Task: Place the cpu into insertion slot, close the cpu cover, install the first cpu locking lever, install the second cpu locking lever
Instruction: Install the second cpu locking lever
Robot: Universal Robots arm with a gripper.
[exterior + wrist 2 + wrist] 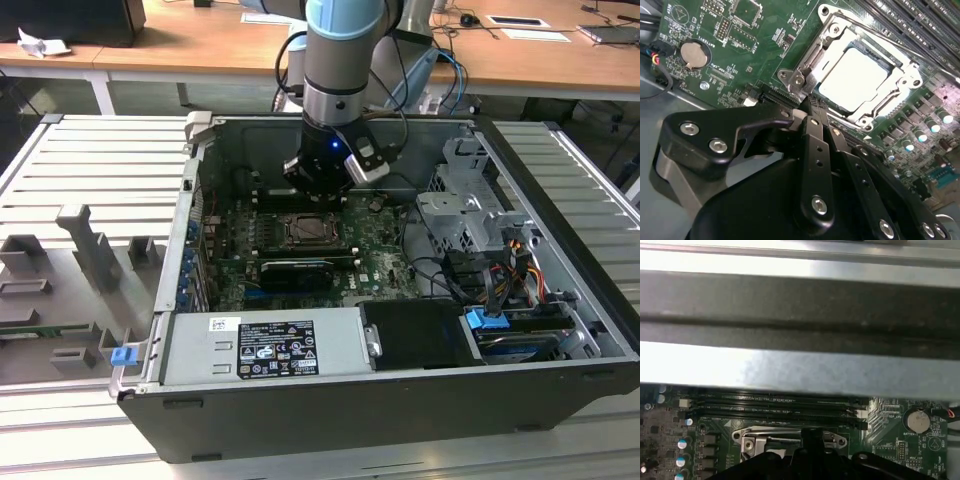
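In the second wrist view, the clenched claw (807, 107) touches the silvery cpu cover (805, 75) edge; the flat square cpu (852, 77) sits framed inside. The exterior view shows the open computer case (560, 250).

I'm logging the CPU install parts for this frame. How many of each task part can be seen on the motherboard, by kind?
cpu: 1
insertion slot: 1
cpu cover: 1, lying over the cpu
end effector: 1, at the cover's edge
Total: 4

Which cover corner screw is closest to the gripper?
In the second wrist view, the cpu cover screw just above the gripper; the other corner screws lie farther off.
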